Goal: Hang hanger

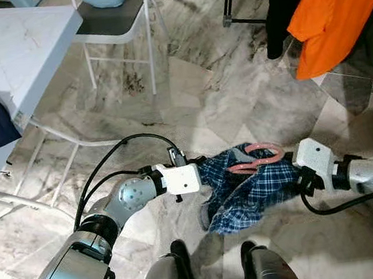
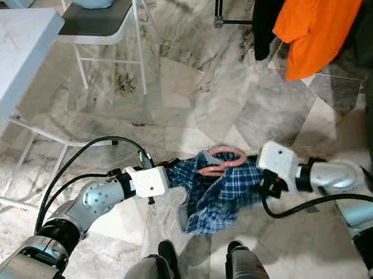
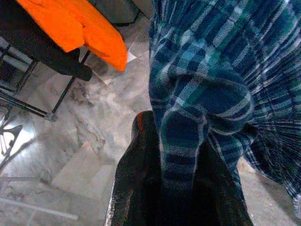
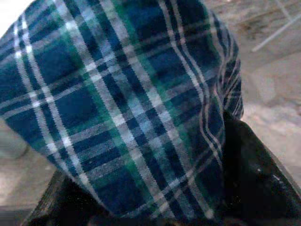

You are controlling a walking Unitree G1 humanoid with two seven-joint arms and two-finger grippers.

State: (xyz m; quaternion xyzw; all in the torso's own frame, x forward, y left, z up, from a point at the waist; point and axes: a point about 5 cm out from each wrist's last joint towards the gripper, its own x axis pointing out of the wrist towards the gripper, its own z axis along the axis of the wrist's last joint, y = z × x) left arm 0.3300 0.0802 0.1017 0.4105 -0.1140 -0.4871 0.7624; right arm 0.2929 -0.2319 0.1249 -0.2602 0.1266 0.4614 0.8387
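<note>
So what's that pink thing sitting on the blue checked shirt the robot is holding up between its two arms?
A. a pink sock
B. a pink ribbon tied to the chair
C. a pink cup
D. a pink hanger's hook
D: a curved pink hanger pokes out at the top of the plaid shirt, which is stretched between the left gripper and the right gripper.

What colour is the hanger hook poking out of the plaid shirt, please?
Pink; the hanger hook shows best in the left eye view, above the plaid shirt.
</note>
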